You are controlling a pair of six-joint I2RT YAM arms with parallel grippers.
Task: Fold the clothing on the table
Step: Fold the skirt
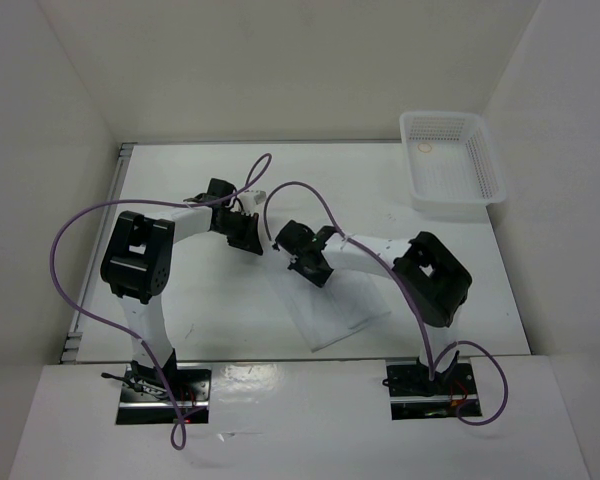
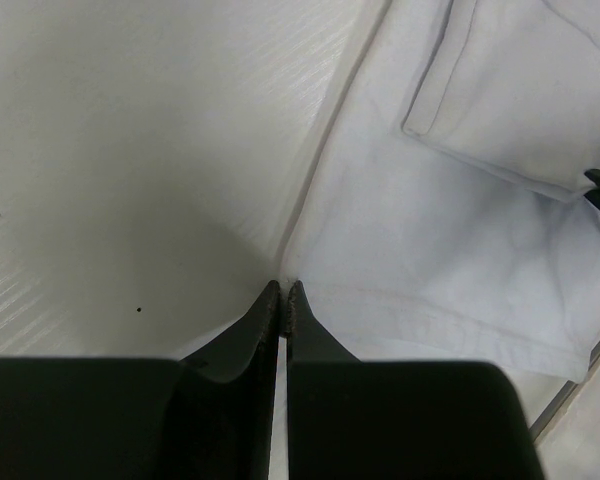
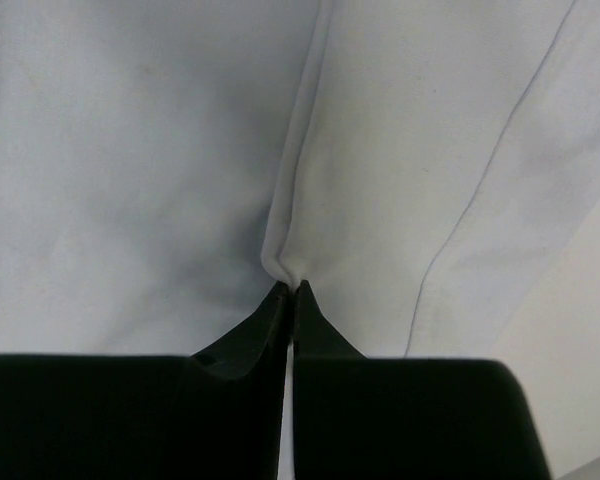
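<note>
**Item 1. L gripper** [image 2: 282,288]: jaws shut tip to tip, nipping the hem of the clothing [image 2: 430,230] where the cloth edge meets bare table [image 2: 130,150]. Hem runs up and away from the tips.

**Item 2. R gripper** [image 3: 288,288]: jaws shut, pinching a small raised ridge of the cloth. A crease climbs straight up from the pinch, w/ a thin seam line to the right of it.

**Item 3. Clothing:** white, faint grey-blue in creases. Lies flat mid-table, a bit right of ctr. Near corner reaches toward the near edge, betw. the two arm bases. Folded flap w/ hem shows in L wrist view.

**Item 4. Table:** matte white, w/ rail [image 1: 98,250] along the left edge.

**Item 5. Basket** [image 1: 450,165]: white mesh, at the far right corner, well apart from the cloth.

**Item 6. Cables** [image 1: 70,260]: purple, looping over both arms.
</note>
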